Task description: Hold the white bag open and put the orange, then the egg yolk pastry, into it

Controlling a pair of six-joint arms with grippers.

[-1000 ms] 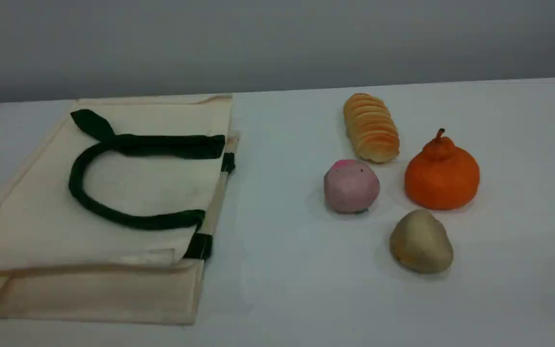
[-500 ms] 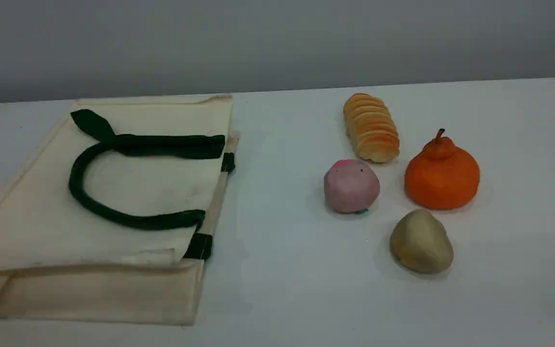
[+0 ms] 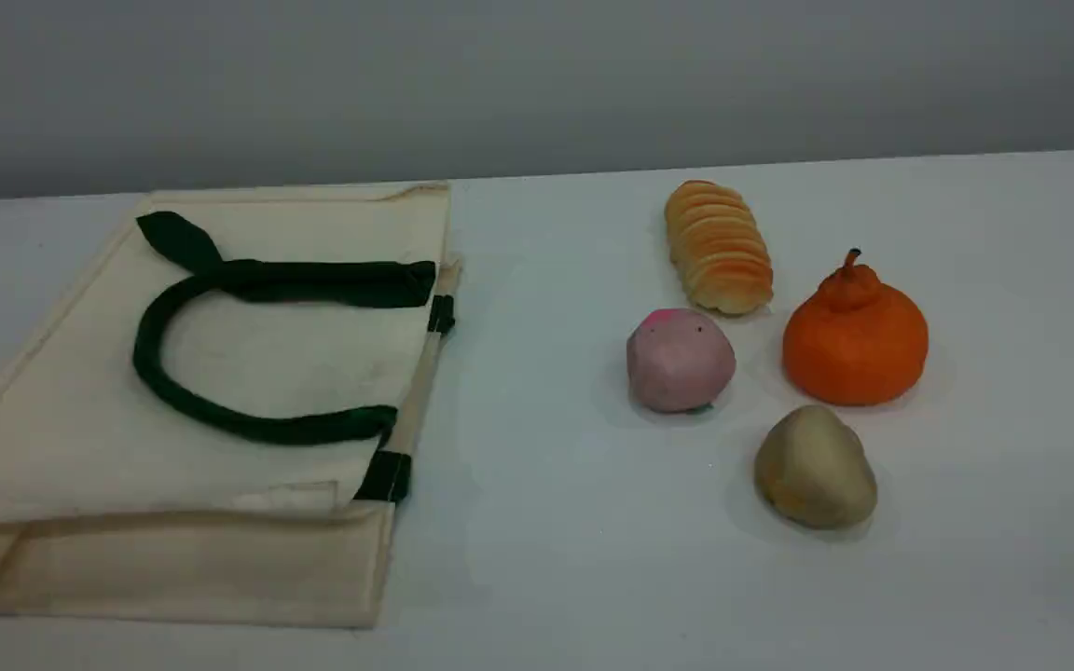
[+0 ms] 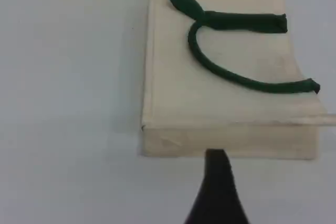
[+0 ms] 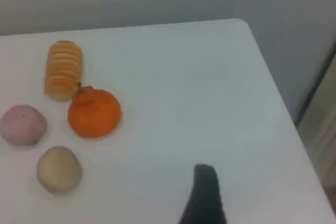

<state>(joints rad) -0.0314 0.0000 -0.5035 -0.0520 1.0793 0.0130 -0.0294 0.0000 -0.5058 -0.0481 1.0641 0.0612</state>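
Ahead of the left fingers [image 4: 216, 182], released like the right ones [image 5: 203, 192], the white bag [image 4: 220, 103] lies flat; soft cloth, best taken by its green handle [image 4: 231, 77].

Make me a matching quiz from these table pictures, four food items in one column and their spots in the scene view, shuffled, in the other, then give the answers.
Column one:
1. orange
2. potato
3. pink ball
4. bread loaf

Column two:
A. highest in the picture of the four
B. lowest in the picture of the four
C. farthest right, stem up
D. nearest the bag, left of the orange

Pairs: 1-C, 2-B, 3-D, 4-A
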